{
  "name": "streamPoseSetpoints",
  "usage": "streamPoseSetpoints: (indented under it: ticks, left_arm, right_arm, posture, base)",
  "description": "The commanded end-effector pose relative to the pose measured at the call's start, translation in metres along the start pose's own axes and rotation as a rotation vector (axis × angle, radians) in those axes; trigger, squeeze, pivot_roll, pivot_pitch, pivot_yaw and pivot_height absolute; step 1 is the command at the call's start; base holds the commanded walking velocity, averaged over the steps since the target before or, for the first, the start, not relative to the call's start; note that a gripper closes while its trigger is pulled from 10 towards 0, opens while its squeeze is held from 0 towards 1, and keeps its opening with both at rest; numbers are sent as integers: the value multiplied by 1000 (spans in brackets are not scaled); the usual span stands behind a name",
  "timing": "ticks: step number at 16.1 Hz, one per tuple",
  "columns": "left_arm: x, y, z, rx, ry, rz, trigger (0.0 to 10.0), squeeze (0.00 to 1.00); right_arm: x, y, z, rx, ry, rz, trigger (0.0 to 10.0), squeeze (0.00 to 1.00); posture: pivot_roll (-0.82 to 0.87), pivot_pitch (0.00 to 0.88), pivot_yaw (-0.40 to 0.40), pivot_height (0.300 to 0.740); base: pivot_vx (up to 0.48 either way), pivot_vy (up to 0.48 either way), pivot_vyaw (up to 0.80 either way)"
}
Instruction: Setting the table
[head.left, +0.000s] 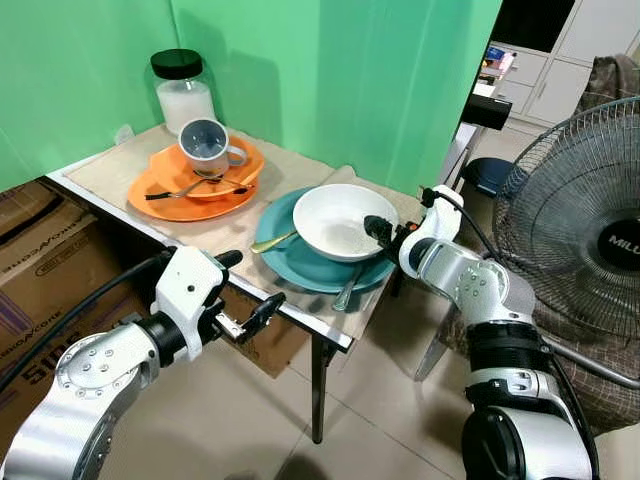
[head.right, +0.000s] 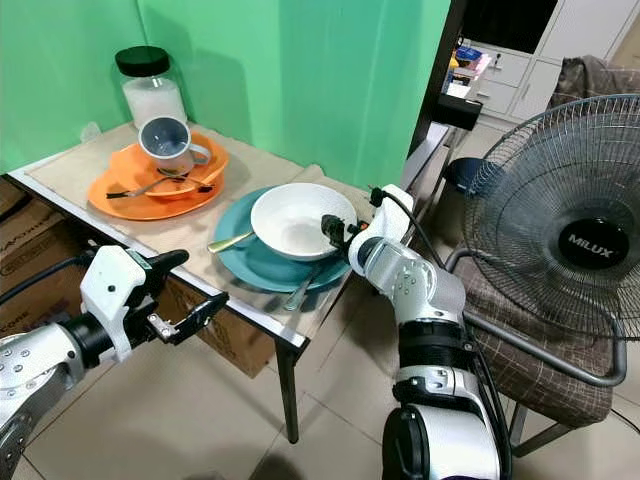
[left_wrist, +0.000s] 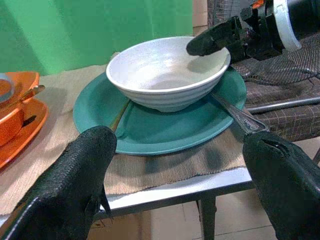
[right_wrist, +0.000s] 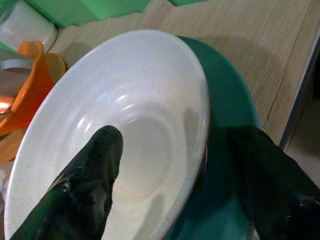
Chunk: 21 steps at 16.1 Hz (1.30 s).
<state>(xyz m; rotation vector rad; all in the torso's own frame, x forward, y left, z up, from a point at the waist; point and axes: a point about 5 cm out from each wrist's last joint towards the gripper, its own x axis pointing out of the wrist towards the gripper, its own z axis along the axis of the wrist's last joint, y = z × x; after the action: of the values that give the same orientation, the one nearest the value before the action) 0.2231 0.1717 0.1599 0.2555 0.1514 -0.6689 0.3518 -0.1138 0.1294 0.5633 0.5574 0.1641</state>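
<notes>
right gripper (right_wrist: 170, 175) spread astride the rim of white speckled ceramic bowl (head.left: 335, 220), frame centre; likely rigid, slick, breakable; best pinched at rim.

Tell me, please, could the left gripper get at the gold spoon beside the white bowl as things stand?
Probably yes: the left gripper is open at the table edge, and the gold spoon's handle sticks out from under the white bowl.

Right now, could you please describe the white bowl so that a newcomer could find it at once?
Start at the table by the green wall, then find the teal plate near its front edge. The white bowl sits on that plate, unlike the orange dishes behind, and the right claw straddles its rim.
</notes>
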Motion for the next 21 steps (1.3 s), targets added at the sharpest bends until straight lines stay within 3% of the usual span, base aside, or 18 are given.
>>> streamPoseSetpoints:
  ticks: [1, 17, 21]
  left_arm:
    - [1, 0, 1, 8, -4, -10, 10000, 0]
    - [4, 1, 0, 35, 1, 5, 10000, 0]
    - [5, 4, 1, 46, -1, 12, 10000, 0]
  right_arm:
    - [1, 0, 3, 13, 1, -2, 0, 0]
    - [3, 3, 9, 19, -10, 5, 0, 0]
    - [2, 9, 17, 54, -59, 39, 0, 0]
  posture:
    - [173, 0, -38, 740]
    - [170, 0, -33, 740]
    - [171, 0, -30, 740]
  base:
    - [0, 0, 0]
    - [0, 0, 0]
    - [0, 0, 0]
